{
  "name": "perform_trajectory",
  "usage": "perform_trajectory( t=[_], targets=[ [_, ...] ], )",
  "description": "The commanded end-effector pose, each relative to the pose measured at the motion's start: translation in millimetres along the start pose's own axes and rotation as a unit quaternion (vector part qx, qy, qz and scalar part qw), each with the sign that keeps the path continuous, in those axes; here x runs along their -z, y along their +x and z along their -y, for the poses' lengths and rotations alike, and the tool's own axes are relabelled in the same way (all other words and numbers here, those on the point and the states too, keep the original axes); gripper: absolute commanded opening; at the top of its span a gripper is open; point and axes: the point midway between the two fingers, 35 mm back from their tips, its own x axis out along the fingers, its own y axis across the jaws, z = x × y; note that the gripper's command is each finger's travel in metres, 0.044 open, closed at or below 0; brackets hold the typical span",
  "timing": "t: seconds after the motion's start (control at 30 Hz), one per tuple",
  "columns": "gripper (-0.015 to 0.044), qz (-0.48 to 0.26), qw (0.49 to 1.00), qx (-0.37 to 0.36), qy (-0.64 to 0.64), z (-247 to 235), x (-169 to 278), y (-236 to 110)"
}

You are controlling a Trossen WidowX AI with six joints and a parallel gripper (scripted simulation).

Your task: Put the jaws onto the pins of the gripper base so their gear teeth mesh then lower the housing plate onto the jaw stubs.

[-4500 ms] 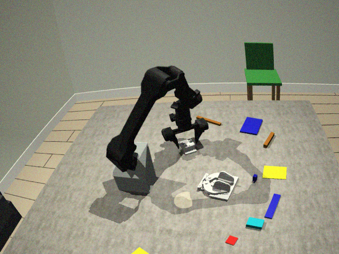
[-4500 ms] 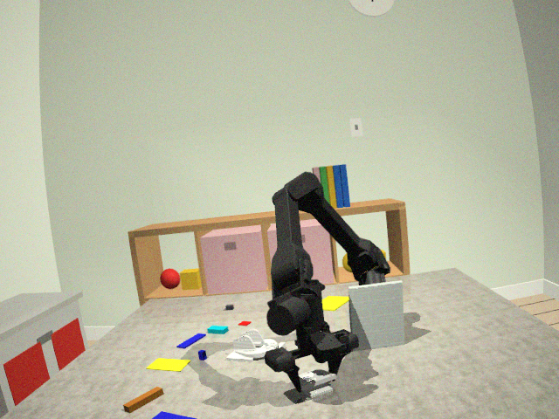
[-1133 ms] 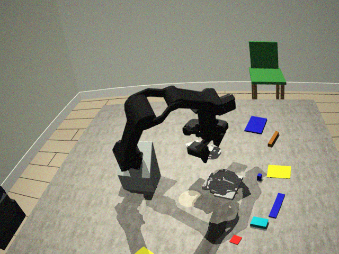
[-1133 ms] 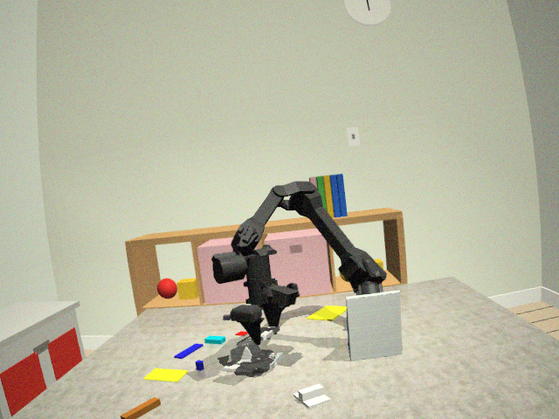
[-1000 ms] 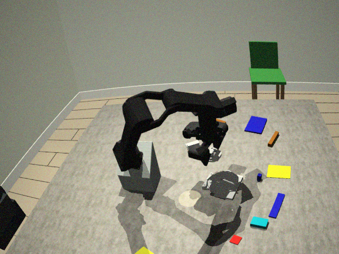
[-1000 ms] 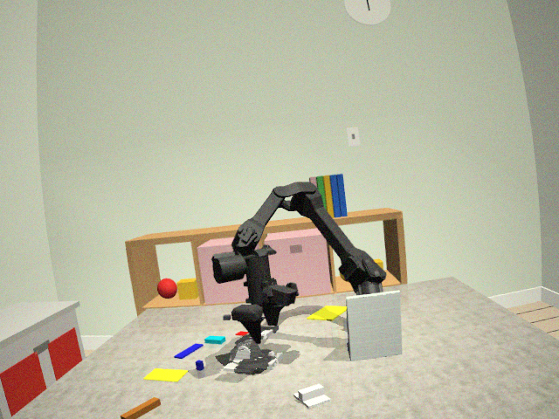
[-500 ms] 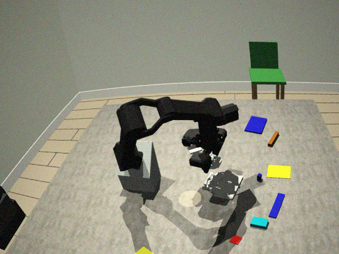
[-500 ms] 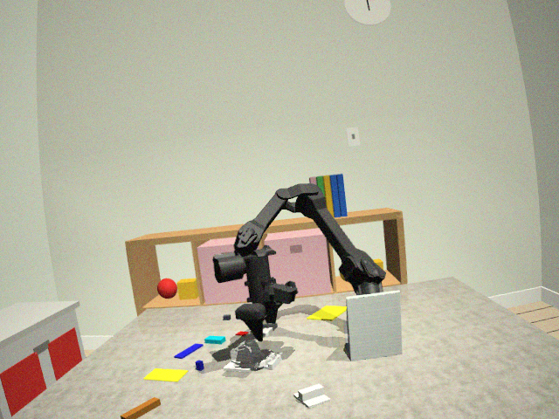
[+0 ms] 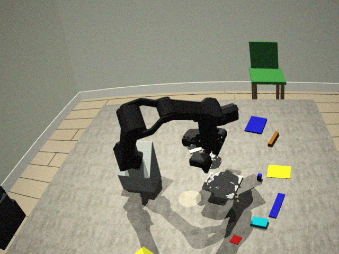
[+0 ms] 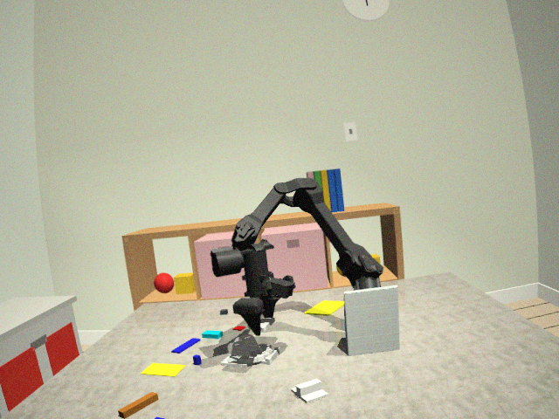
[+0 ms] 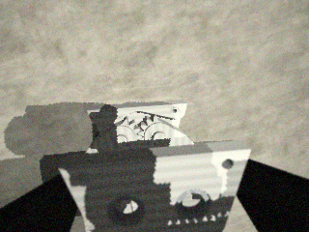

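The gripper base [image 9: 230, 195] [image 10: 272, 356] [image 11: 178, 109] lies on the table, mostly in shadow. Two white jaws lie on it; in the wrist view their round gear ends [image 11: 126, 131] [image 11: 156, 131] sit side by side, teeth touching or nearly so. Whether they are fully down on their pins cannot be told. My gripper [image 9: 212, 163] [image 10: 264, 326] [image 11: 154, 167] is shut on the housing plate [image 9: 216, 161] [image 11: 193, 169], gripping its two side edges. The plate shows two round holes and hangs above the table beside the base, not on the stubs. It covers the near part of the base in the wrist view.
A white stepped part [image 9: 195, 150] [image 10: 311, 388] lies apart. A tall pale block [image 9: 142, 183] [image 10: 372, 319] stands by the arm's foot. Beyond the base are a small blue block [image 9: 259, 177] [image 10: 196, 360], a yellow sheet [image 9: 278, 171] [image 10: 163, 369] and a cyan block [image 9: 259, 221] [image 10: 211, 333].
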Motion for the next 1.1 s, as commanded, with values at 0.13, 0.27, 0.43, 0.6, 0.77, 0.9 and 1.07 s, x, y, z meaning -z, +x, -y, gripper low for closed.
perform_trajectory(
  t=[0.13, 0.27, 0.43, 0.6, 0.77, 0.9, 1.07],
  targets=[
    [0.0351, -0.002, 1.000, -0.002, 0.001, -4.5, -0.2, -0.2],
    [0.0351, -0.002, 1.000, -0.003, 0.001, -8.0, -1.0, -0.2],
    [0.0351, -0.002, 1.000, -0.003, 0.001, -8.0, -1.0, -0.2],
    [0.0351, -0.002, 1.000, -0.003, 0.001, -8.0, -1.0, -0.2],
    [0.0351, -0.002, 1.000, -0.003, 0.001, -8.0, -1.0, -0.2],
    [0.0351, -0.002, 1.000, -0.003, 0.001, -8.0, -1.0, -0.2],
    [0.0351, -0.002, 1.000, -0.003, 0.001, -7.8, -0.9, -0.2]
  ],
)
